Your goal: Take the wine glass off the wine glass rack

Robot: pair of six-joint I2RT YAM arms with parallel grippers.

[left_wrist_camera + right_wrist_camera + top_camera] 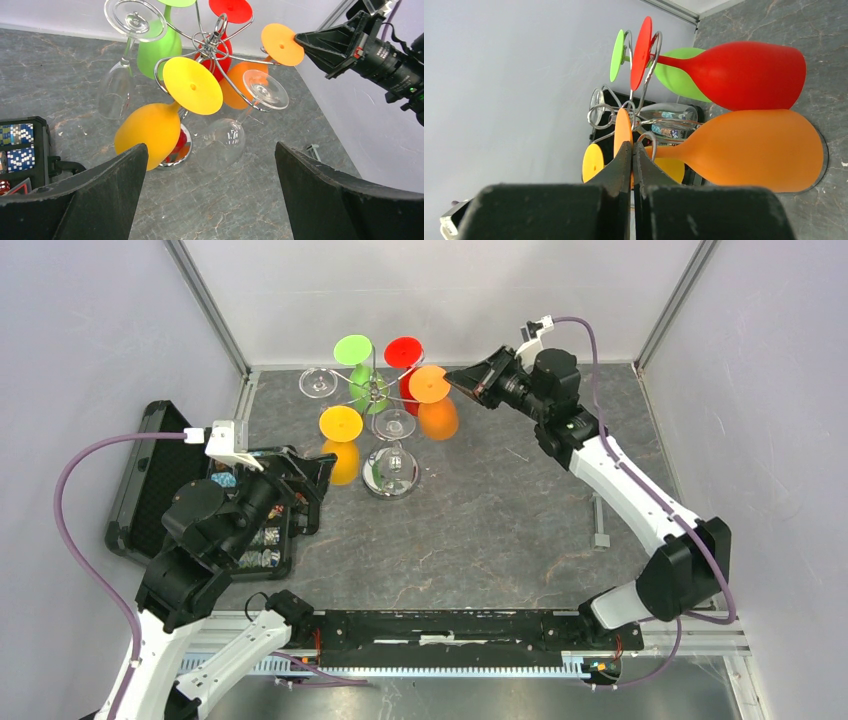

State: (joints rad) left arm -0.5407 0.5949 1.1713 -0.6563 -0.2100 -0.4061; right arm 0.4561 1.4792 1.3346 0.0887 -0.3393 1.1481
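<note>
From above, the wine glass rack [390,478] held the orange wine glass [438,418] on its right side, with the right gripper [452,376] at that glass's foot. The left wrist view showed the left gripper [210,147] spread wide, just short of the rack. In the right wrist view, the right gripper's fingers [616,170] were pinched tight on the orange foot's rim.

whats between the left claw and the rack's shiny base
The bowl of the yellow glass, hanging upside down from the rack, sits between the left claw and the base. The top view shows it.
</note>
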